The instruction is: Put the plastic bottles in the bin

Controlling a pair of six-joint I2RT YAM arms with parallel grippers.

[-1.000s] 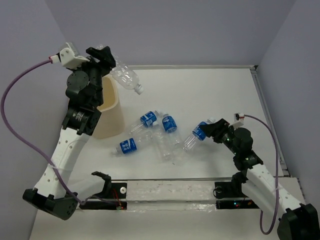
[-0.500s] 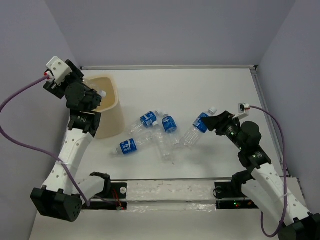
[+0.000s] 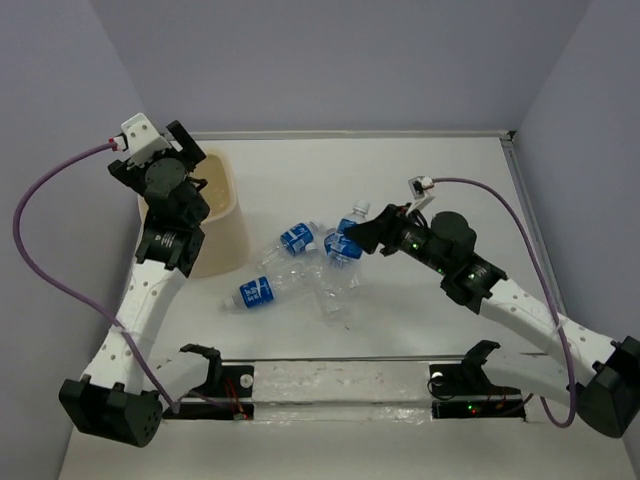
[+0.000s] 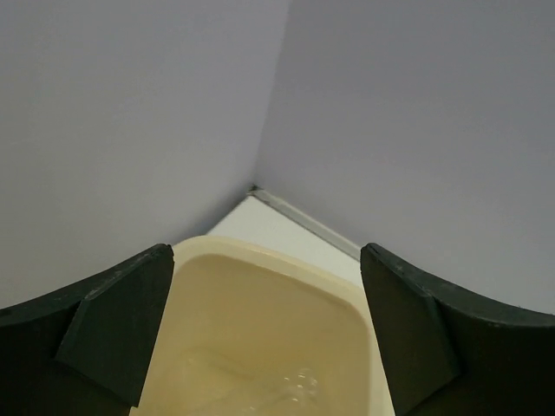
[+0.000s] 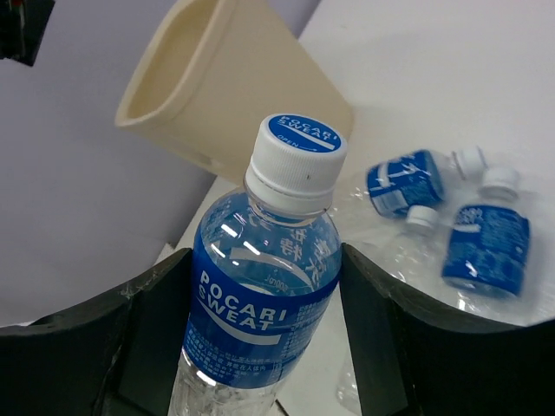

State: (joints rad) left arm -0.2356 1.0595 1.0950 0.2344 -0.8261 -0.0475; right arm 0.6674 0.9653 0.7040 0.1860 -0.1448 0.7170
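The beige bin (image 3: 222,228) stands at the back left. My left gripper (image 3: 193,168) hangs open right over its mouth. In the left wrist view the left gripper (image 4: 267,290) has nothing between its fingers, and a clear plastic bottle (image 4: 290,386) shows faintly at the bottom of the bin (image 4: 347,290). My right gripper (image 3: 366,236) is shut on a blue-labelled, white-capped bottle (image 3: 349,228), held above the loose bottles. In the right wrist view both pads press that bottle's label (image 5: 260,299), cap toward the bin (image 5: 217,95). Several bottles (image 3: 297,238) lie on the table.
The loose bottles (image 5: 486,247) lie in a cluster just right of the bin, between the two arms. The left wall and the back wall (image 4: 390,113) stand close behind the bin. A clear rail (image 3: 330,385) runs along the near edge.
My left gripper swung a clear bottle over the bin and opened; the bottle now lies inside. My right arm has carried its blue-labelled bottle left, over the cluster toward the bin.
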